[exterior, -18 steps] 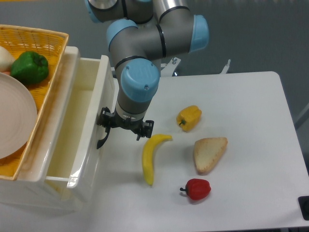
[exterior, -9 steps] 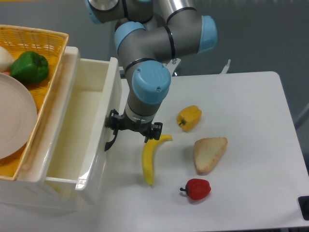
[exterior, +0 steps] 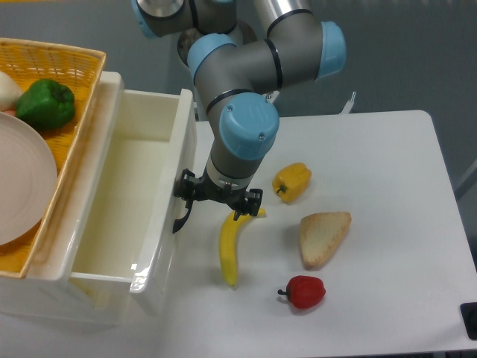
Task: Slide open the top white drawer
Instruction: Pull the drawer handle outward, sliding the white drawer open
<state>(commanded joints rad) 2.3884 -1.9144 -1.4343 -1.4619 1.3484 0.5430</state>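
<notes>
Jaws at top white drawer (exterior: 127, 224) handle (exterior: 181, 214)

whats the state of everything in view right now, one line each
top drawer: slid open, inside bare
claw: at the drawer's black handle, grip hidden
banana: lying flat, tip under the claw
bread: lying flat
red pepper: on its side
basket: on the cabinet, holding a green pepper and plate

White table (exterior: 387, 186), grey floor (exterior: 417, 52)
</notes>
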